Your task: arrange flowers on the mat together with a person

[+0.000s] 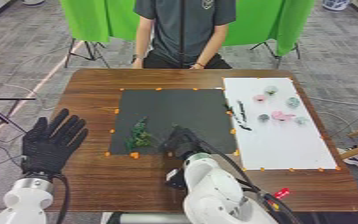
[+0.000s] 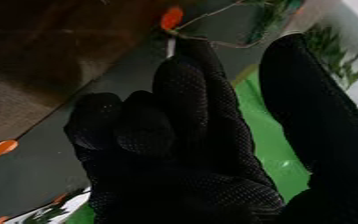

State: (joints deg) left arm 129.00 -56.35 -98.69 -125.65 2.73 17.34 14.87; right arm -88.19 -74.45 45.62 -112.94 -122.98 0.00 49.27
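Close up, the robot's right hand (image 2: 193,192), thumb and fingers apart, is just beside the green leaves (image 1: 140,136) on the dark mat (image 1: 175,105). Placing greens seems the job now; next it should fetch a pink flower (image 1: 282,116). Its white arm (image 1: 209,182) leans forward, while the left hand (image 1: 47,152) is partly spread.

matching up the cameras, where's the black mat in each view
Head view: black mat mid-table, left of the white mat.
Right wrist view: black mat behind the right hand, bordering the brown table.
Shared landmark: orange markers along the black mat's edge.
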